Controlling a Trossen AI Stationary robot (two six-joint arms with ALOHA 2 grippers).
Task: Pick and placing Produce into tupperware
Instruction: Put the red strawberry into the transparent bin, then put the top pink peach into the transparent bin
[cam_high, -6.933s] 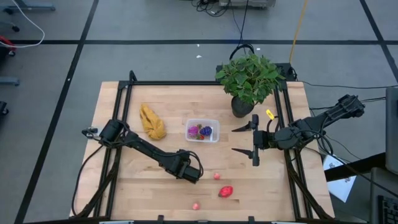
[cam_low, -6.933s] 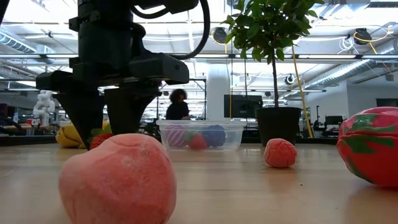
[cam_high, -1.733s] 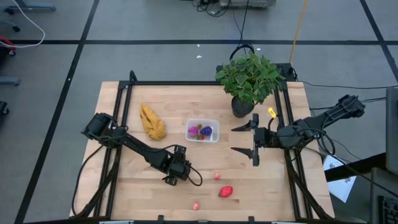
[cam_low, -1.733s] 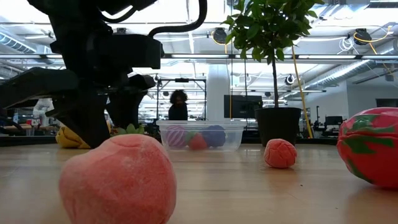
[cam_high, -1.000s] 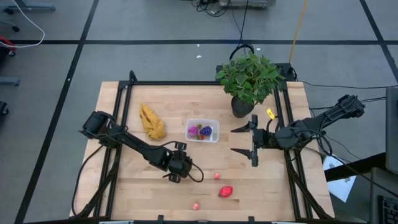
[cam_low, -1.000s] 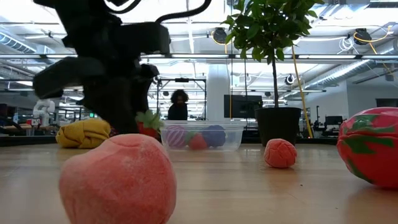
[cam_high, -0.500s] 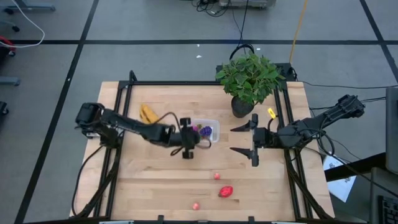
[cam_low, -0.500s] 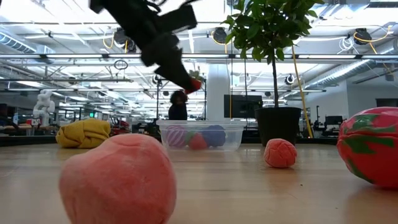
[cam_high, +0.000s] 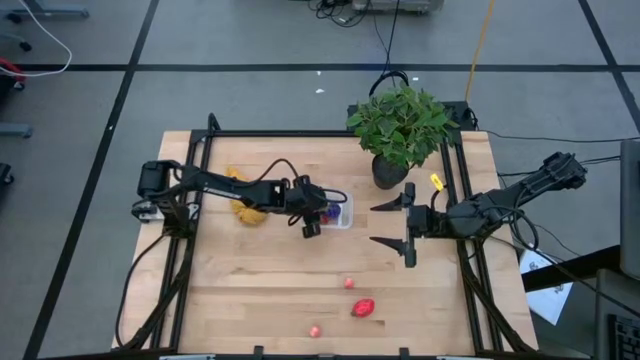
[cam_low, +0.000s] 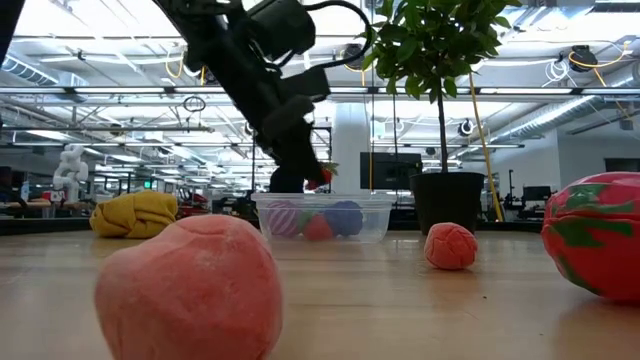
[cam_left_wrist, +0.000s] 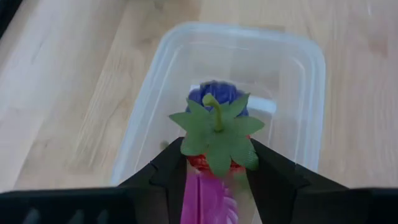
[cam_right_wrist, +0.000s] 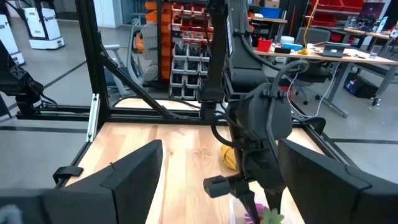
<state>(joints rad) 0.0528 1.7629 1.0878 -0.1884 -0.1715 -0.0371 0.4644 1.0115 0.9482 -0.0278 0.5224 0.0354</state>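
Observation:
My left gripper (cam_high: 312, 212) hangs over the clear tupperware (cam_high: 336, 222), shut on a toy strawberry (cam_left_wrist: 216, 133) with a green leafy cap. In the low view the strawberry (cam_low: 318, 178) sits just above the box's rim (cam_low: 325, 198). A purple piece (cam_left_wrist: 214, 93) and a pink piece (cam_left_wrist: 207, 200) lie inside the box. Three more pieces rest on the table near its near edge: a small red one (cam_high: 349, 283), a larger red one (cam_high: 363, 307) and a pink one (cam_high: 316, 329). My right gripper (cam_high: 374, 225) waits open at the table's right side. My left gripper pinches the strawberry's red body (cam_left_wrist: 198, 161) just under the leafy cap, one finger (cam_left_wrist: 171, 172) on each side. It comes from above, slanting down toward the box. The berry is lifted clear, held over the box's inside, cap turned toward the wrist.
A crumpled yellow cloth lies left of the box. A potted plant (cam_high: 398, 125) stands at the far right corner. A black frame (cam_high: 320, 134) runs along the table's sides. Bare wood lies between the box and the loose pieces.
My left gripper, shut on the strawberry, has risen from the table's near middle and swung toward the far edge and right. In the last half second it has come down a little over the tupperware. The strawberry has gone from table height to just above the box.

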